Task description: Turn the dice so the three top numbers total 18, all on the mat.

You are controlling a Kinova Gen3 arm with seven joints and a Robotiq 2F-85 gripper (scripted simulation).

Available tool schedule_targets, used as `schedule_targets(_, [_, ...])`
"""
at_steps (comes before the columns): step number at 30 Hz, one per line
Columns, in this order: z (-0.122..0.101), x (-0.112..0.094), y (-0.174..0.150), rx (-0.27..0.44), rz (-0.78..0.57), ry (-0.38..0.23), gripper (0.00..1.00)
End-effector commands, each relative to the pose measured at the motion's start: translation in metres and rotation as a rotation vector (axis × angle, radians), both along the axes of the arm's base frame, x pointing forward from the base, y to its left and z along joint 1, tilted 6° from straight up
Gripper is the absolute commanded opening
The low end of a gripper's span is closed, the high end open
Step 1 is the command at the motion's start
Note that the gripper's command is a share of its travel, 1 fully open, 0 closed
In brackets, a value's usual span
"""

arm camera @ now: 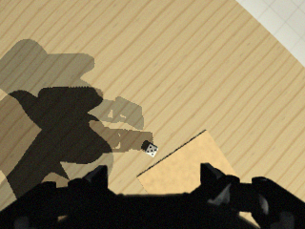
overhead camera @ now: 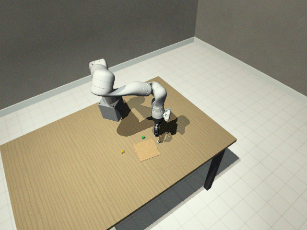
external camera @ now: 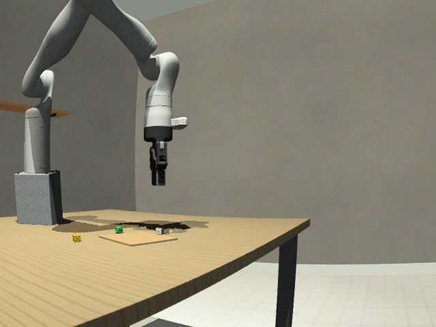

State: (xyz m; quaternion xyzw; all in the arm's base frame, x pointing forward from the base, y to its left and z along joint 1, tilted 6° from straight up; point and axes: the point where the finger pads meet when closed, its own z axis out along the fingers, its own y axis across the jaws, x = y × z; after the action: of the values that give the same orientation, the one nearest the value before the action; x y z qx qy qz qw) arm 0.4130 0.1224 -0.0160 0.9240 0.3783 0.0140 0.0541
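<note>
The white die [overhead camera: 158,141] lies flat on the worktop [overhead camera: 62,178] just off one corner of the mat [overhead camera: 146,149], close to it but not on it; in the wrist view its top face shows several dark pips, though the count is too small to read. The green die [overhead camera: 143,137] sits just beyond the mat's edge that faces the robot's pedestal [overhead camera: 109,111], also off the mat, and the yellow die [overhead camera: 122,151] lies further out, apart from the mat toward the long left side of the worktop. The mat itself lies flat, roughly midway across the worktop and nearer the right-hand edge than the left. So none of the three dice is on the mat yet, and whether any shows a six on top cannot be told at this size. Judged from that, the task is at its very start: each die has to be picked up, turned to six, and set on the mat, and then the arm must withdraw. The gripper [external camera: 158,182] hangs high above the worktop, pointing straight down, roughly over the white die, with the jaws spread wide and nothing between them. The white die looks like the first candidate for a descent.
</note>
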Motion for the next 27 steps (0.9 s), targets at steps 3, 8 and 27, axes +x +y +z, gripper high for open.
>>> schedule_targets(3, [-0.008, -0.002, 0.0, -0.007, 0.153, 0.023, 1.0])
schedule_targets(8, [-0.015, -0.002, 0.0, -0.02, 0.35, 0.04, 1.0])
schedule_targets(27, [-0.031, -0.001, 0.0, -0.049, 0.838, 0.08, 1.0])
